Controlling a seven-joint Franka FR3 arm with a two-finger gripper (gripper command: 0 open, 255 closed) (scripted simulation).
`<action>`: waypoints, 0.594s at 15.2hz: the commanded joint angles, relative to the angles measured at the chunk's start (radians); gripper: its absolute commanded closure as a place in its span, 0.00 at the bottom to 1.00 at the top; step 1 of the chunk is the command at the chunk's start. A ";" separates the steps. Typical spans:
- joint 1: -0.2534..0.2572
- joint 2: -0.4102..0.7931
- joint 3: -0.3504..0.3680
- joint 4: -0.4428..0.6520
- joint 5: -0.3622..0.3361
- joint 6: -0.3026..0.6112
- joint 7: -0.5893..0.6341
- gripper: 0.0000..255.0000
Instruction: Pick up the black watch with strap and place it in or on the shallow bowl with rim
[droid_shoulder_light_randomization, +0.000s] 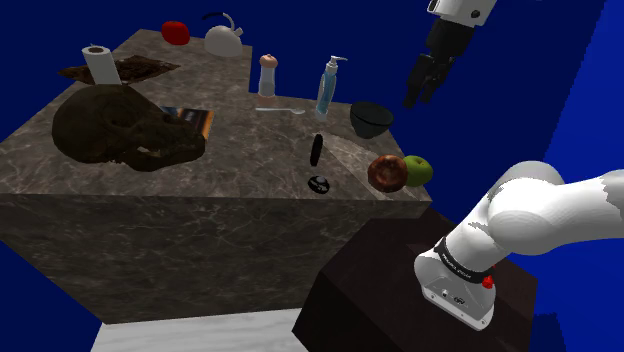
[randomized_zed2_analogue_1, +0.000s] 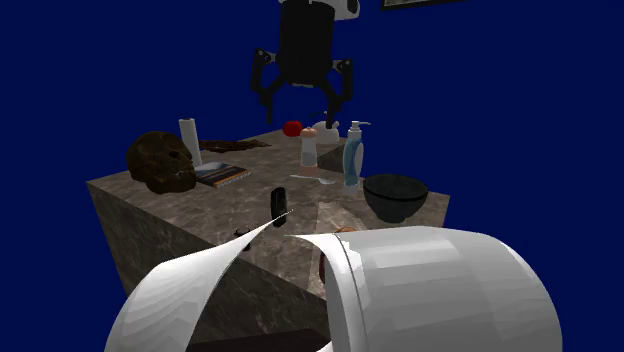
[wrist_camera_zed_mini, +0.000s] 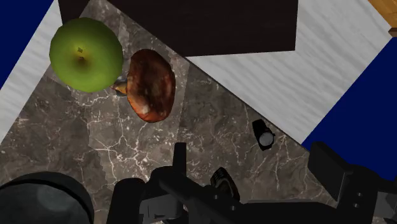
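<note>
The step in hand, as I judge it, is the reach for the watch (droid_shoulder_light_randomization: 317, 150), and nothing is grasped yet. The watch stands upright on the desk (droid_shoulder_light_randomization: 250, 160), near its front edge in the shoulder view, strap stretched out long and thin. The bowl (droid_shoulder_light_randomization: 371, 122), dark here, stands a little beyond it toward that view's right, near a pump bottle (droid_shoulder_light_randomization: 328, 88). A green apple (droid_shoulder_light_randomization: 417, 170) and a brown round thing (droid_shoulder_light_randomization: 387, 173) touch each other just beside the watch, at the desk's corner.

To do this well, the hand (randomized_zed2_analogue_1: 301, 108) should travel across until it is straight above the watch, then turn so that the fingers straddle the narrow width of the strap or case rather than its length. The watch is small, so the fingertips will probably need to come almost to the desk before closing. A descent too far toward the corner risks knocking the apple or the brown thing off the edge. The carry to the bowl looks short, and a modest lift should clear its rim.

The hand hangs high above the desk, over the corner by the apple, in the wrist view. Its fingers stand wide apart. It holds nothing and touches nothing.
</note>
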 joint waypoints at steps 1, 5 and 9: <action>0.000 0.000 0.000 0.000 0.000 0.000 0.000 0.00; 0.023 0.042 0.044 -0.089 0.024 0.146 0.026 0.00; 0.048 0.112 0.090 -0.156 0.048 0.299 0.052 0.00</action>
